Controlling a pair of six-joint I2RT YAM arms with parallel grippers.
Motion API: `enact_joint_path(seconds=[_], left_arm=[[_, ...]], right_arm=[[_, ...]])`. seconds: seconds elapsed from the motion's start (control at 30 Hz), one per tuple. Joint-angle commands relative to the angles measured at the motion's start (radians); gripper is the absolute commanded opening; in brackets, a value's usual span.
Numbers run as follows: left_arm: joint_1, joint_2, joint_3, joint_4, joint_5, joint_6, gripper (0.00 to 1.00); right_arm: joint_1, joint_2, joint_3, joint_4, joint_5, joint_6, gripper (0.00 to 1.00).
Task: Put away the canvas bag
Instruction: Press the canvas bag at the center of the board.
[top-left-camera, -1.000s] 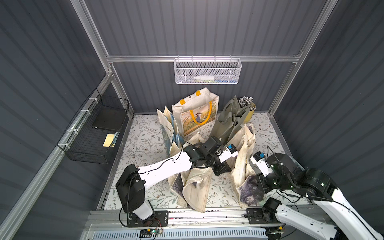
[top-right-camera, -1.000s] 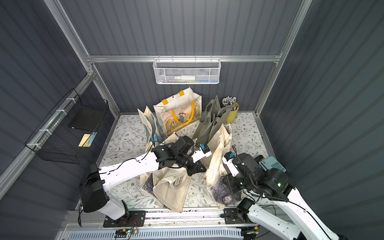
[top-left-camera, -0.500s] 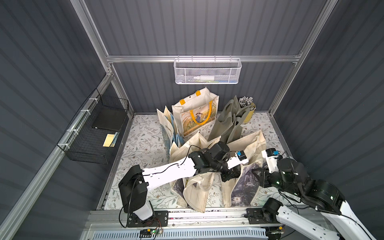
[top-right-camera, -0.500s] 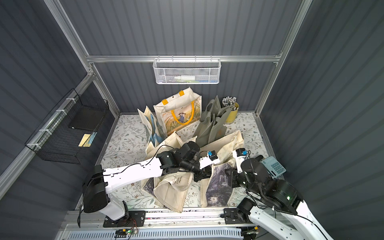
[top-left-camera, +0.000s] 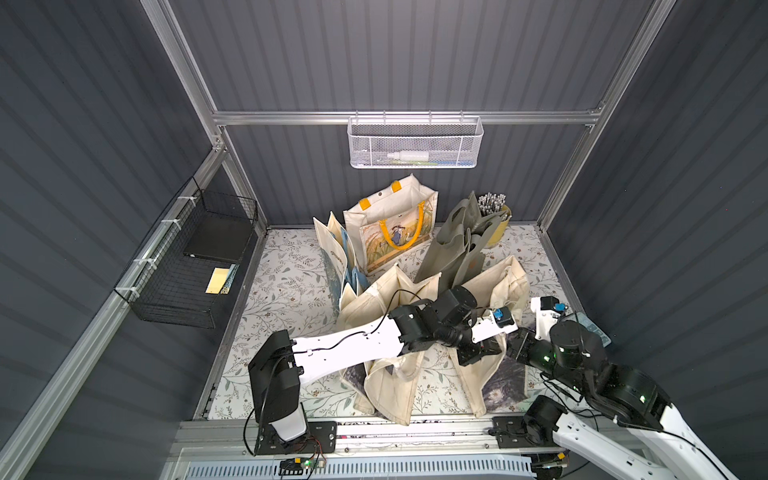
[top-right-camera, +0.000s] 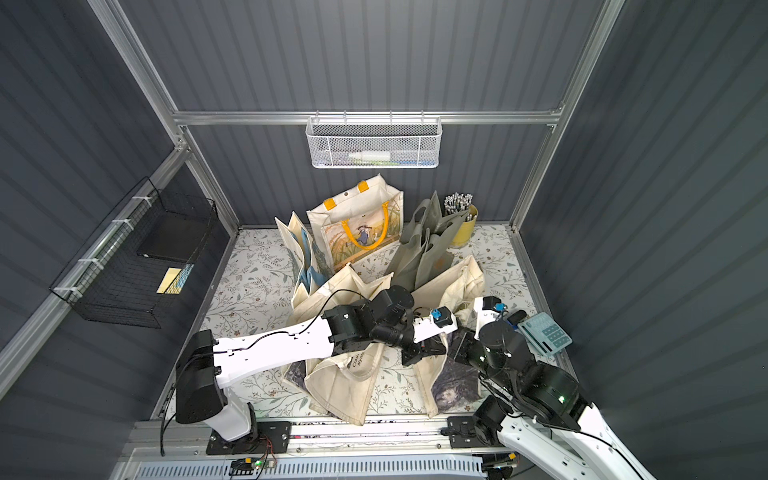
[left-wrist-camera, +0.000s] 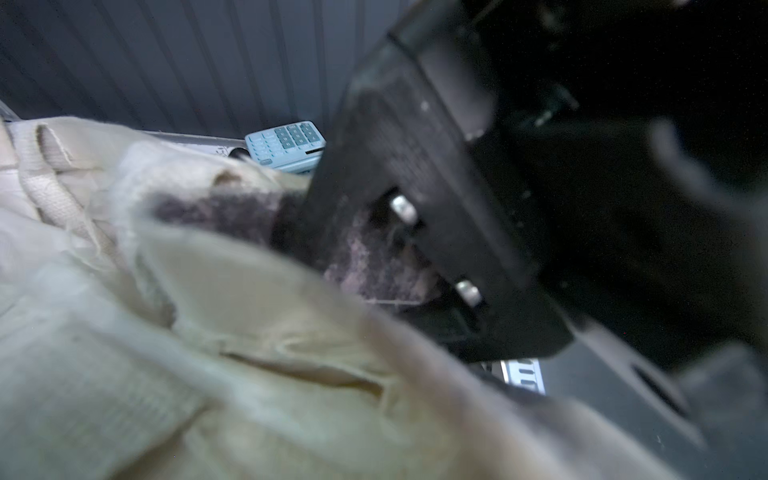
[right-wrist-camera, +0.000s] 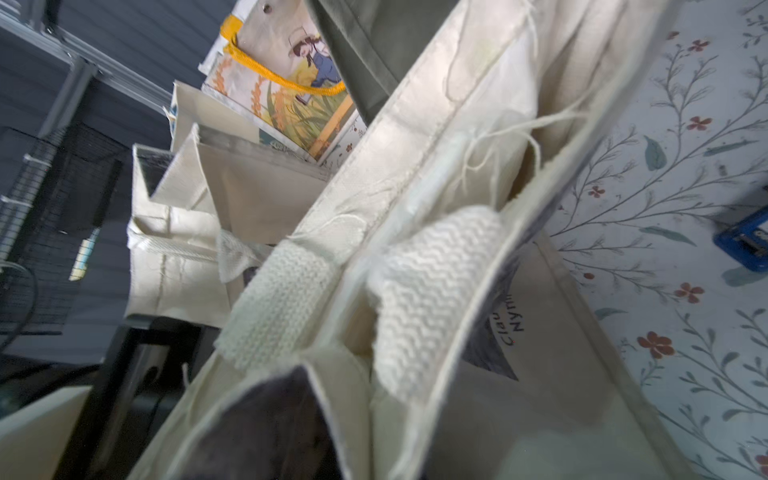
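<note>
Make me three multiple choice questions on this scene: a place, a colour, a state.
1. Where is the calculator? A on the back wall; B on the table near its right edge; C inside a tote.
2. The handles of the picture tote are: A yellow; B red; C black.
3. The jaws of the right gripper are: A wide open above the table; B shut on the calculator; C shut on the rim of the canvas bag.
B: it lies flat on the floral top there. A: yellow loops show in both top views. C: the rim runs into them in the right wrist view.
</note>
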Motion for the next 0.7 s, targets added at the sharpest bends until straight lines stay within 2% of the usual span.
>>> enact_joint_path(seconds=[0.0,0.1,0.2,0.27,0.37,0.43,0.5,0.67], left_arm=[[-0.026,-0.005,-0.017,0.08,-0.092,0.024,0.17],[-0.026,-0.004,-0.016,0.105,-0.187,-0.01,0.18],[-0.027,0.011,0.011,0.067,-0.192,-0.01,0.2],[-0.028,-0.013,-0.038,0.099,-0.198,-0.006,0.21],[-0.029,-0.09,-0.189,0.204,-0.227,-0.025,0.23],[-0.027,-0.139,-0.261,0.259,-0.319,-0.071,0.25],[-0.027,-0.166,-0.288,0.283,-0.371,-0.072,0.35],[-0.027,-0.177,-0.28,0.242,-0.361,-0.056,0.37]], right_arm=[[0.003,0.001,0.013,0.175,0.017,0.075,0.0],[0.003,0.009,0.011,0.205,-0.014,0.093,0.0],[0.003,0.045,0.016,0.203,-0.049,0.089,0.0],[0.003,0.078,0.036,0.152,-0.04,0.074,0.0],[0.003,0.107,0.042,0.141,-0.08,0.007,0.0],[0.003,0.122,0.035,0.132,-0.109,-0.054,0.0],[0.003,0.123,0.029,0.138,-0.128,-0.104,0.02],[0.003,0.109,0.014,0.181,-0.169,-0.155,0.11]])
